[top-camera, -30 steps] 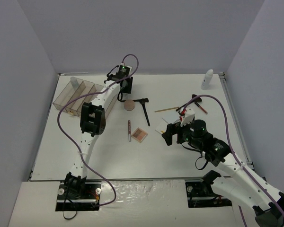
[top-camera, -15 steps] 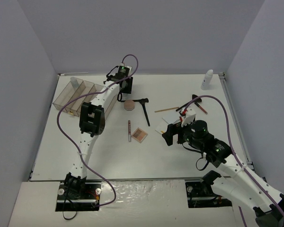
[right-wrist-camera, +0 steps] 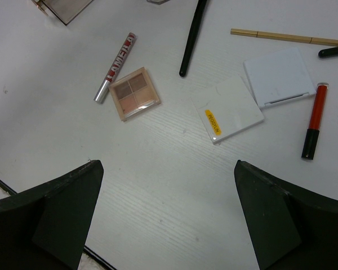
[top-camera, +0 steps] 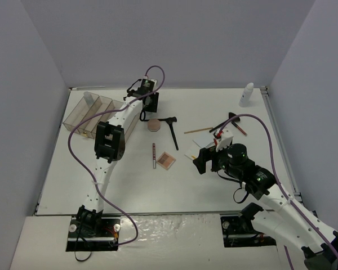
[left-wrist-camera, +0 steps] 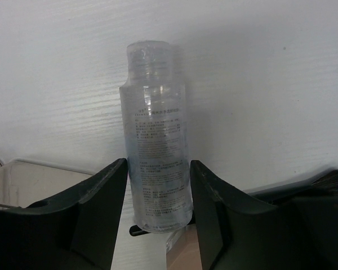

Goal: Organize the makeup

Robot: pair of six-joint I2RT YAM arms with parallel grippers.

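Note:
A clear bottle (left-wrist-camera: 156,140) with small print lies between the fingers of my left gripper (left-wrist-camera: 158,166), which press against both its sides. This gripper (top-camera: 148,102) is at the back of the table, beside the clear organizer (top-camera: 93,115). Just in front of it lie a round pink compact (top-camera: 153,125) and a black brush (top-camera: 172,128). My right gripper (right-wrist-camera: 168,169) hovers open over bare table, holding nothing. Ahead of it lie the square palette (right-wrist-camera: 134,93), a red and silver tube (right-wrist-camera: 116,67), two white square pads (right-wrist-camera: 228,109), one with a yellow label, and a red pencil (right-wrist-camera: 314,121).
A white bottle (top-camera: 247,94) stands at the back right corner. A thin wooden stick (right-wrist-camera: 287,37) and a black brush handle (right-wrist-camera: 192,36) lie beyond the pads. The organizer holds one clear bottle (top-camera: 89,99) at its far end. Grey walls enclose the table.
My right arm has not moved. The left arm and the things on the table stay where they were.

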